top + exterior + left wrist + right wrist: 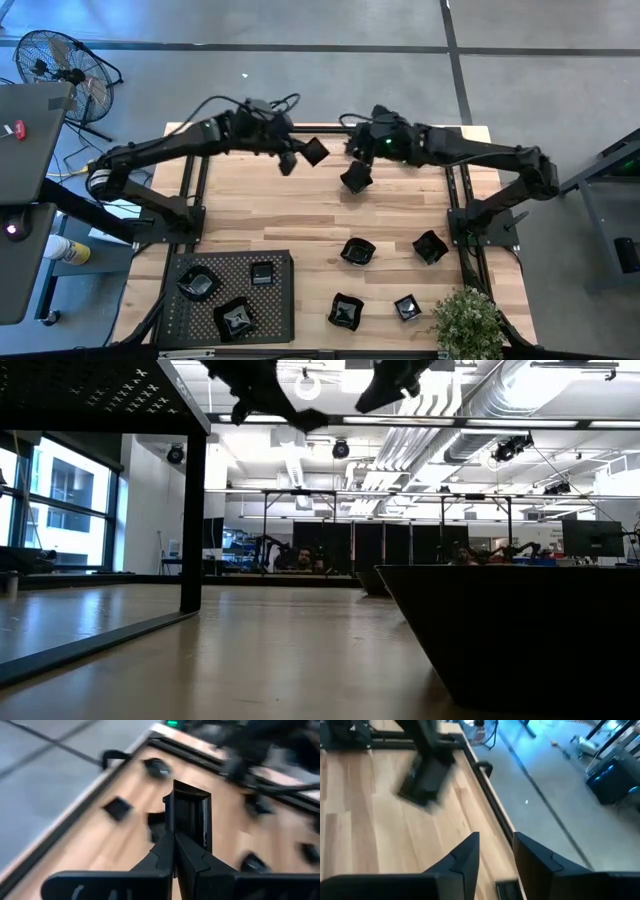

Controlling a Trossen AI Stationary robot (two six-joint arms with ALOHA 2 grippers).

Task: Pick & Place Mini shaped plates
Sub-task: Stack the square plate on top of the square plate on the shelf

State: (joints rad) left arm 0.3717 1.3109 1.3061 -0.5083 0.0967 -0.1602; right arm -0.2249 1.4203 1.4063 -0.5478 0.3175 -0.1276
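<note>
Floor [300, 70]: grey, smooth, crossed by dark seam lines. A black floor fan [62, 70] stands beyond the table's far left corner, cable trailing. A potted green plant [468, 322] sits at the wooden table's [300, 215] near right corner. In the low view, a large hall: tall windows [60, 510] at left, white ceiling ducts [470, 400], strip lighting, dark partition frames [400, 545] beyond.
</note>
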